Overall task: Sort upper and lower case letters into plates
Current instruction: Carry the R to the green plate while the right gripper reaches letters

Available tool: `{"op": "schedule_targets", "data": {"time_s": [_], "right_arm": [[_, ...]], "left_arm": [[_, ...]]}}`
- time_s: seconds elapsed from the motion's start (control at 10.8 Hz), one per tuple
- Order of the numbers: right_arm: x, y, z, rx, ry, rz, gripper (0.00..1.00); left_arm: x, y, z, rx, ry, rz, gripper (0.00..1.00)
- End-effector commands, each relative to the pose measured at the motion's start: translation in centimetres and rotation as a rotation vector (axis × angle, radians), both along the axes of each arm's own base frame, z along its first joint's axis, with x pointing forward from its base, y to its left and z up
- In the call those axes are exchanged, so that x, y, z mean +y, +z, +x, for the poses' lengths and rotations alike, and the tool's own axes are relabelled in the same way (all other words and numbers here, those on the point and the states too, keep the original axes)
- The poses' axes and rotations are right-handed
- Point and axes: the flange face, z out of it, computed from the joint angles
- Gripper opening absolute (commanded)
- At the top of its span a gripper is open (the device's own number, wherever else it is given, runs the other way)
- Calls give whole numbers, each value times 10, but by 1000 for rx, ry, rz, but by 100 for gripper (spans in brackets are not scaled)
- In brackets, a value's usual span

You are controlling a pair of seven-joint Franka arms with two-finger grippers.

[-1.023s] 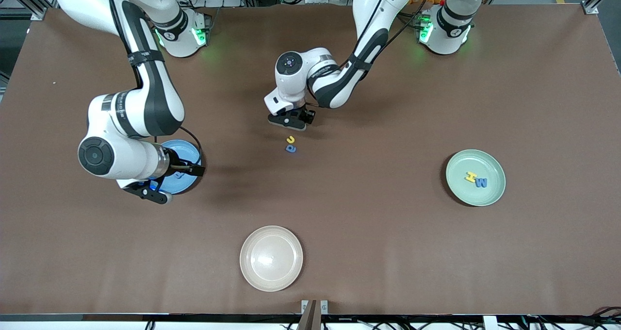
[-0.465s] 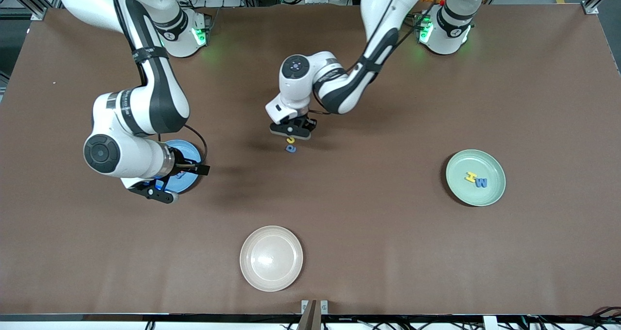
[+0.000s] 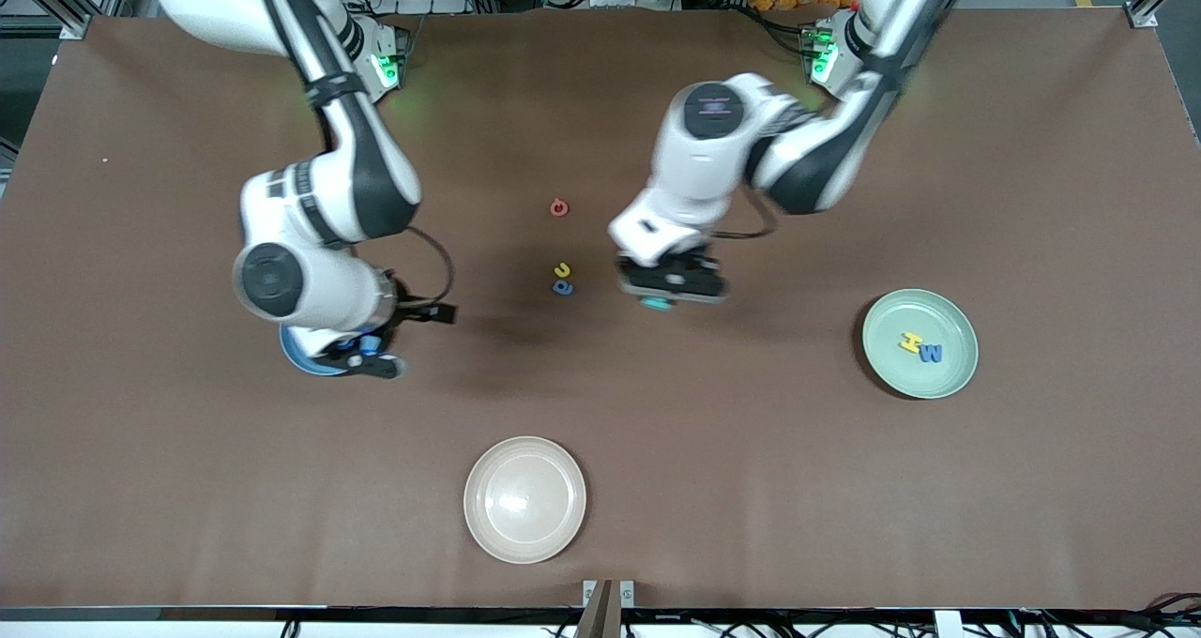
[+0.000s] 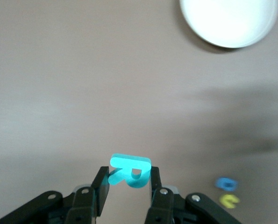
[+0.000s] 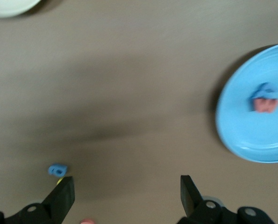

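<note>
My left gripper (image 3: pixel 668 293) is shut on a teal letter R (image 4: pixel 130 170), held up over bare table between the loose letters and the mint green plate (image 3: pixel 959 373). That plate holds a yellow letter (image 3: pixel 910 341) and a blue letter (image 3: pixel 930 353). A red letter (image 3: pixel 559 207), a yellow letter (image 3: pixel 562 269) and a blue letter (image 3: pixel 562 287) lie mid-table. My right gripper (image 5: pixel 125 193) is open and empty beside the blue plate (image 5: pixel 241 126), which holds a blue and a red letter (image 5: pixel 265 100). The right arm covers most of the blue plate (image 3: pixel 296 354) in the front view.
A beige plate (image 3: pixel 524 498) with nothing in it stands near the table's front edge, nearer to the camera than the loose letters. It also shows as the beige plate (image 4: pixel 230 21) in the left wrist view. Brown tabletop (image 3: pixel 751 488) lies between the plates.
The left gripper has moved from above the loose letters toward the mint green plate with the teal R in it, uncovering the red letter. The right gripper has shifted off the blue plate toward mid-table.
</note>
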Motion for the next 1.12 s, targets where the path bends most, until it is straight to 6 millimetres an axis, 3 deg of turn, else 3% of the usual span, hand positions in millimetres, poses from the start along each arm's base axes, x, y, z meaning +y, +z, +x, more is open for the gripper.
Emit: {"op": "schedule_targets", "data": {"time_s": [0.0, 0.19, 0.37, 0.65, 0.84, 0.93, 1.02], "right_arm": [[44, -12, -18, -34, -15, 0, 100], [82, -35, -35, -27, -115, -40, 100], [107, -61, -48, -20, -162, -65, 100], [139, -95, -74, -52, -269, -51, 100], [151, -115, -91, -81, -299, -31, 100], [152, -127, -97, -89, -312, -32, 100], [155, -134, -103, -86, -308, -36, 100]], "left_arm": [[71, 2, -5, 53, -30, 110, 0], [141, -7, 11, 153, -39, 190, 0], [218, -33, 26, 221, -58, 210, 0], [305, -71, 43, 304, -106, 210, 0], [347, -97, 50, 327, -124, 197, 0], [358, -110, 52, 332, -131, 193, 0], [363, -122, 54, 331, -126, 188, 15]]}}
